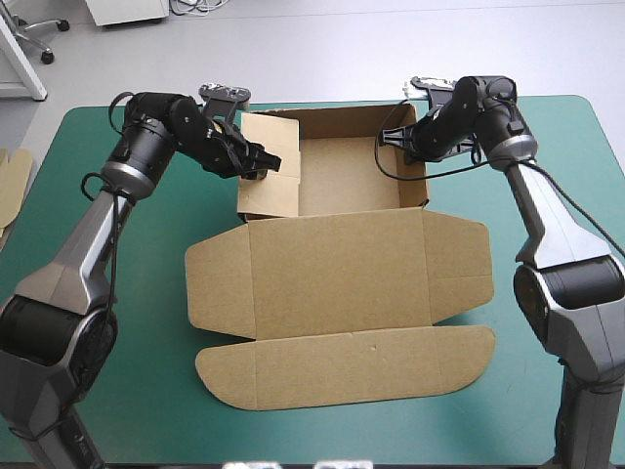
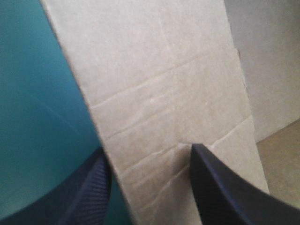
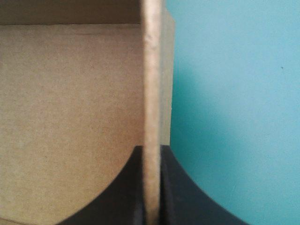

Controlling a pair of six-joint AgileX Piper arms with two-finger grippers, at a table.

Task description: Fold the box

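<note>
The right gripper [image 3: 151, 149] has its black fingers pinched together on the top edge of the right wall of the brown box [image 1: 337, 259]. The left gripper [image 2: 147, 150] has its fingers apart astride the left wall, one outside over the teal-green cover [image 1: 146, 322], one on the board's inner face. The box sits at the table's far middle, an open tray with its lid flat toward the near edge. More board [image 1: 12, 181] lies at the table's left edge.

I see the box [image 1: 332, 244] mid-bench [image 1: 146, 410], tray part toward the far edge, lid flat on the near side. The left end effector [image 1: 266, 161] straddles the tray's left wall; the right end effector [image 1: 391, 139] pinches its right wall. Spare board [image 1: 12, 181] lies beside the bench's left edge.
</note>
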